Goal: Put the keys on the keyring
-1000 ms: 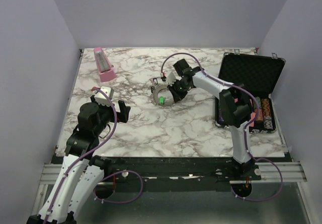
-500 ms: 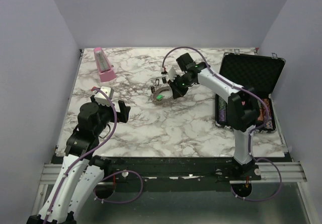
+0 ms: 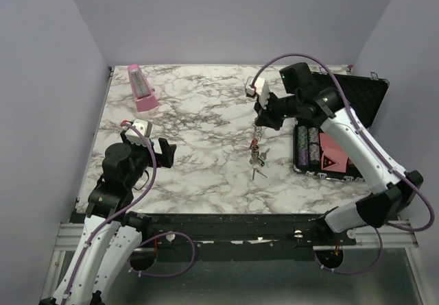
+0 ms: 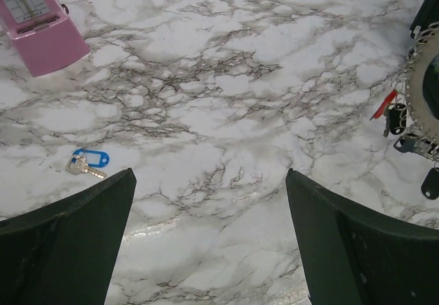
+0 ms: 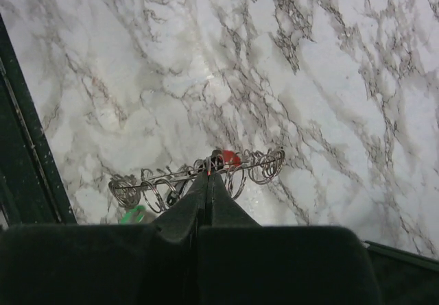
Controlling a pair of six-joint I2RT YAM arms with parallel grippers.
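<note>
Right jaws: clenched on the keyring (image 5: 260, 166), which hangs toward 6 o'clock below them in the top view. A red key (image 5: 230, 158) and a green key (image 5: 134, 214) are on it.

Left jaws: fully released, grasping nothing.

A blue key (image 4: 89, 161) lies loose on the surface (image 4: 226, 79), at 9 o'clock in the left wrist view.
</note>
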